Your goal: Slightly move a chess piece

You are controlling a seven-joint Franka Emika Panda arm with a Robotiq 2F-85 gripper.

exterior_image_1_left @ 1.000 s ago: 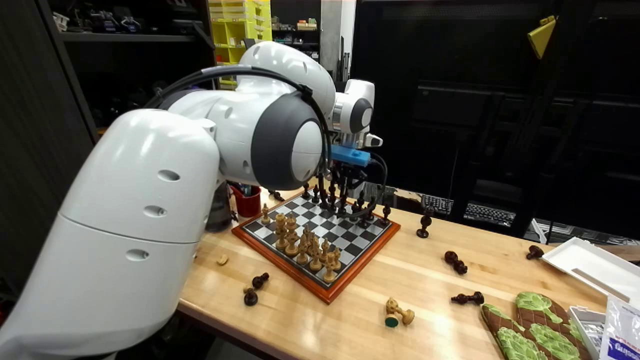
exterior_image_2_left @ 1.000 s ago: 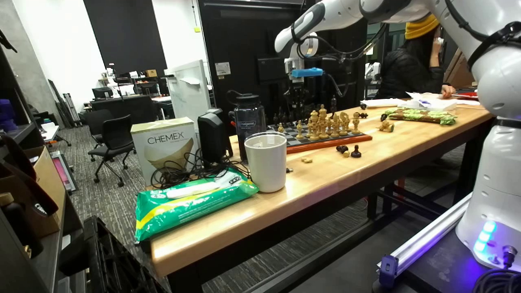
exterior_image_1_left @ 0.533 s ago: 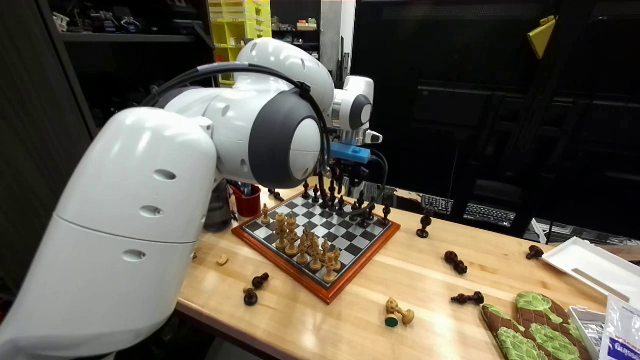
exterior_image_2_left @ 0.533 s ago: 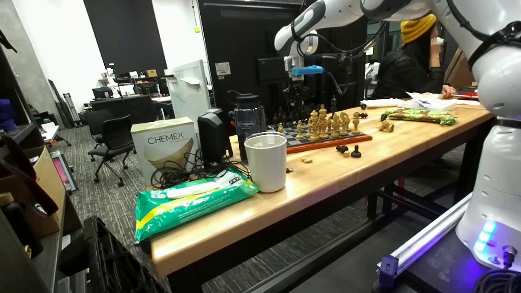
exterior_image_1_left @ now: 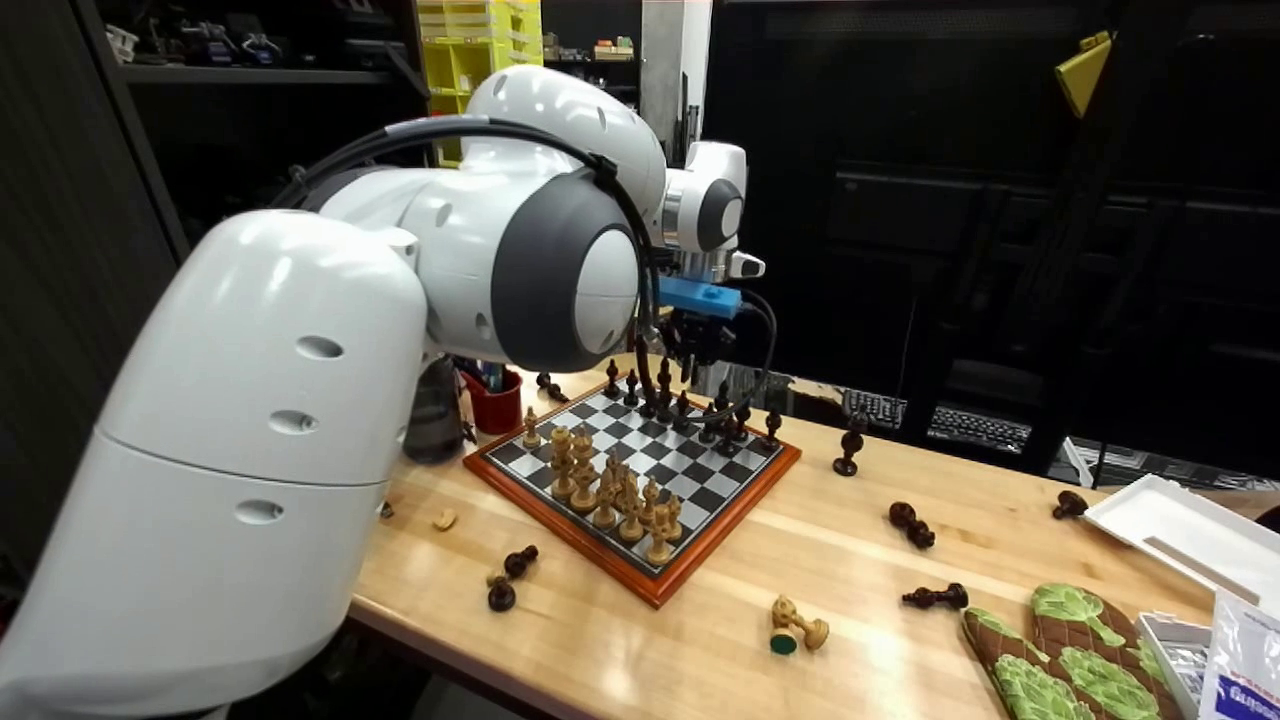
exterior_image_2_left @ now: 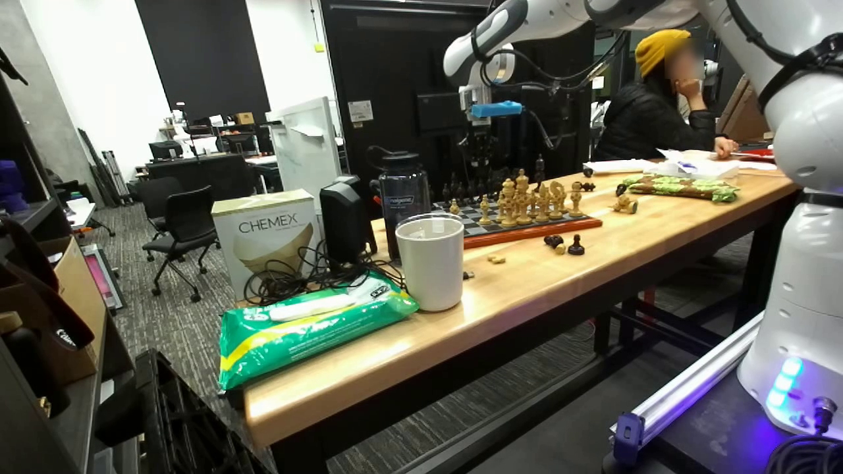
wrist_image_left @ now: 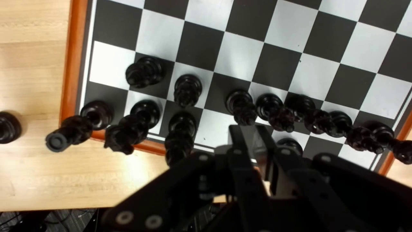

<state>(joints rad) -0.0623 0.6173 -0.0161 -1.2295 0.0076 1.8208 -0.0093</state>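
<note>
A chessboard with a reddish wooden rim (exterior_image_1_left: 715, 570) lies on the table; its rim also shows in the wrist view (wrist_image_left: 75, 38). Dark chess pieces stand along its far side, and light pieces (exterior_image_1_left: 582, 490) stand on the near side. My gripper (wrist_image_left: 248, 129) is above the dark rows, fingers pointing down, with a narrow gap and nothing between them. A dark pawn (wrist_image_left: 244, 111) stands just beyond the fingertips in the wrist view. Another dark piece (wrist_image_left: 291, 145) is partly hidden by the right finger. In both exterior views the gripper (exterior_image_1_left: 690, 365) (exterior_image_2_left: 479, 161) is dark and hard to make out.
Fallen dark pieces (exterior_image_1_left: 912, 525) and light pieces (exterior_image_1_left: 797, 625) lie on the table around the board. A red cup (exterior_image_1_left: 495, 403), a dark bottle (exterior_image_2_left: 403, 197) and a white mug (exterior_image_2_left: 431, 263) stand beside it. An oven mitt (exterior_image_1_left: 1100, 650) and a white tray (exterior_image_1_left: 1180, 525) lie further off.
My gripper has risen steadily away from the dark pieces, and the arm has drawn up with it. The pieces look unmoved. The seated person in the background has shifted.
</note>
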